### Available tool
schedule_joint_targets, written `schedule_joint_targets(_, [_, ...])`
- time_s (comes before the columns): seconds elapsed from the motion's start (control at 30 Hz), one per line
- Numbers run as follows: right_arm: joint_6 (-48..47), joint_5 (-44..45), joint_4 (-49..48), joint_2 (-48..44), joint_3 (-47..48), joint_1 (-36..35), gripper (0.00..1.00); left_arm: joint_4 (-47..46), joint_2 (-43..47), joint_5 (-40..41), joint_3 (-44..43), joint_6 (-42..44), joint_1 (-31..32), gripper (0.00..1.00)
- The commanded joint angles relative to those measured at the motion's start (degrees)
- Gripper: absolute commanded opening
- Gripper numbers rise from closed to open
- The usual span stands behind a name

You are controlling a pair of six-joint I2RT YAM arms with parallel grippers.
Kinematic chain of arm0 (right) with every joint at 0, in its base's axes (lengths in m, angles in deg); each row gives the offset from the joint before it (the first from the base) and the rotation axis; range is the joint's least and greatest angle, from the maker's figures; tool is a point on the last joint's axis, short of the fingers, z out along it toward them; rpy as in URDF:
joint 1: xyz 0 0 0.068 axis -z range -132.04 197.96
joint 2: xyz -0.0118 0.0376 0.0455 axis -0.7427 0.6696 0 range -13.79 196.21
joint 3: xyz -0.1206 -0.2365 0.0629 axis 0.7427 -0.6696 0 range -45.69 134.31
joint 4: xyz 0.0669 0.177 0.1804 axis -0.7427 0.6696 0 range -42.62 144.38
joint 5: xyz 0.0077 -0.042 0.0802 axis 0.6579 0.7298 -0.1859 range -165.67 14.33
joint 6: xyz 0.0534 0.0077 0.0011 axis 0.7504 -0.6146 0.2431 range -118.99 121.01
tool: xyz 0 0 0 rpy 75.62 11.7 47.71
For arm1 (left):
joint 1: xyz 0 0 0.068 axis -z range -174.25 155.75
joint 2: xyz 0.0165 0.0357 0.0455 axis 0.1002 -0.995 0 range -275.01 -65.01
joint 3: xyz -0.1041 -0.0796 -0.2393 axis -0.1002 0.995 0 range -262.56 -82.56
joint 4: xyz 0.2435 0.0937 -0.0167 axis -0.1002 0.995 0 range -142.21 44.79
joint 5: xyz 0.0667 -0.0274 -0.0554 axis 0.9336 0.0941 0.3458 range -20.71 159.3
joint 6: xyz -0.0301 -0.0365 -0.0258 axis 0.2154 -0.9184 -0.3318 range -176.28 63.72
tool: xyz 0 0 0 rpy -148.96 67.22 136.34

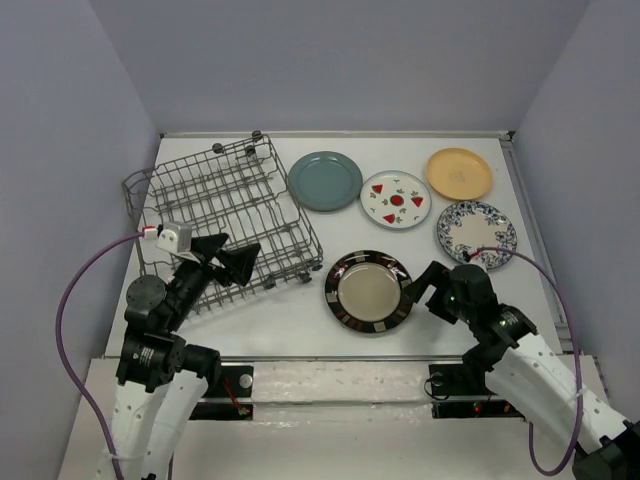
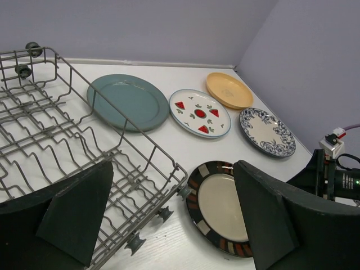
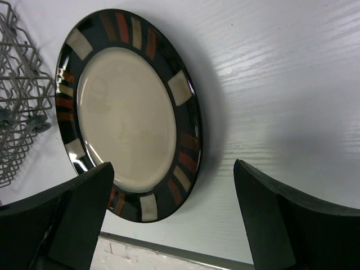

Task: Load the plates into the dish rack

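Right jaws spread wide at right rim of black-rimmed plate (image 1: 368,291), flat on desk (image 1: 290,325), bare desk on near side. Left jaws spread above dish rack (image 1: 215,200) near-right corner. Teal plate (image 1: 325,181) flat just beside rack's far-right edge.

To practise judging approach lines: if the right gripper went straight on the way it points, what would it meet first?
Most likely the black-rimmed plate: the open right gripper points at its nearest rim, though its height above the table is unclear.

Left tool (image 2: 173,169) jaws apart above dish rack (image 2: 67,129) corner; black-rimmed plate (image 2: 222,208) beside.
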Motion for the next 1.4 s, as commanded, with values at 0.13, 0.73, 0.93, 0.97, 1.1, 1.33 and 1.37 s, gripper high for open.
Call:
schedule_joint_targets(0.13, [2.7, -7.7, -4.2, -1.1, -5.8, 0.2, 0.92, -2.6, -2.4, 0.7, 0.2, 1.0, -0.3, 0.99])
schedule_joint_targets(0.73, [8.7, -17.2, -28.4, 3.5, -19.9, 0.2, 0.84, -2.7, -5.7, 2.4, 0.4, 0.9, -0.4, 0.99])
schedule_joint_targets(0.93, [10.9, -17.3, -35.1, 7.8, -22.9, 0.2, 0.79, -3.0, -5.3, 1.9, 0.4, 1.0, -0.5, 0.99])
schedule_joint_targets(0.97, [11.1, -16.9, -35.3, 8.2, -23.5, 0.2, 0.78, -3.0, -5.2, 1.8, 0.4, 1.0, -0.5, 0.99])
schedule_joint_targets(1.1, [12.5, -15.5, -35.7, 6.0, -24.9, 0.2, 0.68, -3.2, -4.8, 1.2, 0.5, 1.0, -0.7, 0.99])
schedule_joint_targets(1.33, [14.4, -13.4, -34.1, 2.1, -24.8, 0.2, 0.27, -3.5, -5.2, -0.3, 0.7, 1.0, -0.7, 0.99])
schedule_joint_targets(1.37, [14.5, -13.1, -33.9, 1.7, -24.8, 0.2, 0.21, -3.5, -5.2, -0.3, 0.7, 0.9, -0.7, 0.99])
